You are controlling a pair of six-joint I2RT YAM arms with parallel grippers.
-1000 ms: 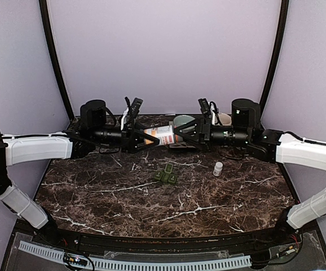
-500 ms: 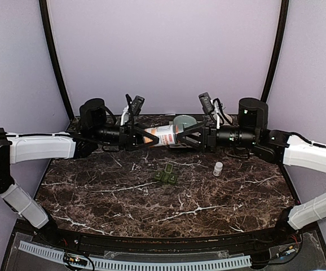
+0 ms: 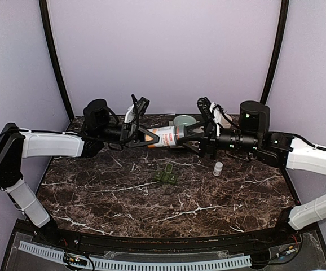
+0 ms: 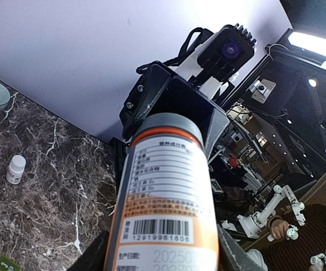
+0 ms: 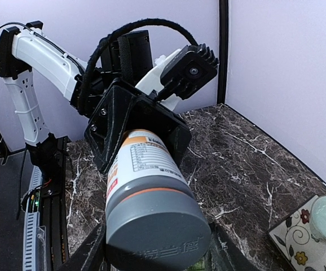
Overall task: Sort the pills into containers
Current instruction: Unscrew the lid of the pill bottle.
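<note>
Bottle point(image 3: 166, 136) spans both arms above worktop point(image 3: 123, 192); left jaws clamp label end, right jaws grasp grey end; you hold it level, clear of pill box point(image 3: 166, 175).

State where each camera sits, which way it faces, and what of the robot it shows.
Top external: above and behind the bases, facing the back wall; shows both arms, left end effector and right end effector on the bottle.
Left wrist: on the left arm, looks along the bottle at the right end effector; own fingers at the bottom.
Right wrist: on the right arm, looks along the bottle at the left end effector; own fingers low.
Shared: both wrist views hold the bottle.
</note>
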